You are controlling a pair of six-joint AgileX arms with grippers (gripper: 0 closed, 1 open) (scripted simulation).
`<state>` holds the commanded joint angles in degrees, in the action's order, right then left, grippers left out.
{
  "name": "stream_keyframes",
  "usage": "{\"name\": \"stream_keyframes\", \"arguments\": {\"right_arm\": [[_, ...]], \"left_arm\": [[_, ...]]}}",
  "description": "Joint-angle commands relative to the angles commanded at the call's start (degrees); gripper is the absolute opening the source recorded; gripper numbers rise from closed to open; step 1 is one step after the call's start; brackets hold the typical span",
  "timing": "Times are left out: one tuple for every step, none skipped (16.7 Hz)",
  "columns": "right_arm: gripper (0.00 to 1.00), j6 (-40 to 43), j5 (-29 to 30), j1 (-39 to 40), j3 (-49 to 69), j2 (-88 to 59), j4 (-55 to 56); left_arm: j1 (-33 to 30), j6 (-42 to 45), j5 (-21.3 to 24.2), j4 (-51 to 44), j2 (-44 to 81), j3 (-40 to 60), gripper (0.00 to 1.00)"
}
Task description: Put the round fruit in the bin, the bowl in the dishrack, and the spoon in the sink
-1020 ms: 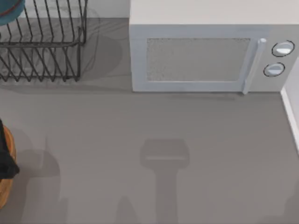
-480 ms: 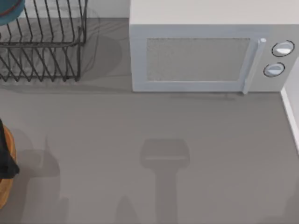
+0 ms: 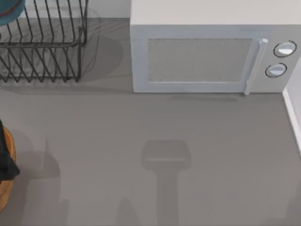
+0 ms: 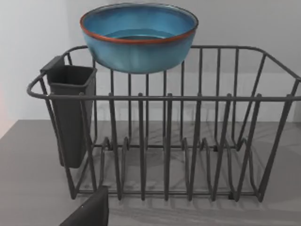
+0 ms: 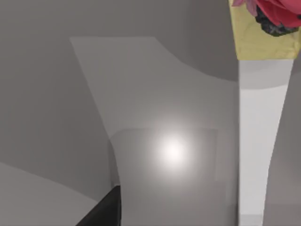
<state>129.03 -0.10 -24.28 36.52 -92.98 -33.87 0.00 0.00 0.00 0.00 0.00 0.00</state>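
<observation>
Over at the top view's far-left corner: dishrack (image 3: 42, 47) upright on the grey table (image 3: 141, 141), a teal sliver of the bowl (image 3: 10, 12) poking in at the rack's back edge. Just right of the rack, well apart from it, a white microwave (image 3: 207, 56) with door closed, handle and two dials at its right end. Down at the left edge, a dark shape (image 3: 5, 160) lying over an orange-brown round thing (image 3: 4, 188); can't tell what either is. On to the left wrist view: looking straight at the dishrack (image 4: 188, 141), bowl (image 4: 138, 37) upright at the top of the rack's far rim, blue inside, reddish-brown rim level; can't tell whether resting on the wires or just above them. Dark cutlery holder (image 4: 70, 113) hooked on one end of the rack. Left gripper (image 4: 89, 209) showing as one dark corner, apart from rack and bowl, gripping nothing visible; released or clenched, can't tell. Over to the right wrist view: right gripper (image 5: 103, 209) again a dark corner against pale grey surfaces (image 5: 164, 150) with a bright glare spot; grip state, can't tell. In one corner, a red-pink shape (image 5: 282, 9) on a yellow patch (image 5: 258, 44), too cut off to identify.
</observation>
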Motion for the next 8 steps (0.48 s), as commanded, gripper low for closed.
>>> {"name": "stream_keyframes", "arguments": {"right_arm": [[0.0,-1.94,1.72,0.51,2.07,4.17,-4.67],[0.0,-1.91,1.72,0.51,2.2,4.23,-4.83],[0.0,-1.74,1.73,0.48,2.8,4.47,-5.6],[0.0,-1.52,1.74,0.45,3.8,4.93,-6.96],[0.0,-1.32,1.74,0.45,5.08,5.62,-8.93],[0.0,-1.18,1.75,0.46,6.58,6.48,-11.43],[0.0,-1.08,1.75,0.45,8.23,7.46,-14.36],[0.0,-1.01,1.75,0.41,9.97,8.49,-17.59]], "left_arm": [[0.0,0.0,0.0,0.0,0.0,0.0,1.0],[0.0,0.0,0.0,0.0,0.0,0.0,1.0],[0.0,0.0,0.0,0.0,0.0,0.0,1.0],[0.0,0.0,0.0,0.0,0.0,0.0,1.0],[0.0,0.0,0.0,0.0,0.0,0.0,1.0],[0.0,0.0,0.0,0.0,0.0,0.0,1.0],[0.0,0.0,0.0,0.0,0.0,0.0,1.0],[0.0,0.0,0.0,0.0,0.0,0.0,1.0]]}}
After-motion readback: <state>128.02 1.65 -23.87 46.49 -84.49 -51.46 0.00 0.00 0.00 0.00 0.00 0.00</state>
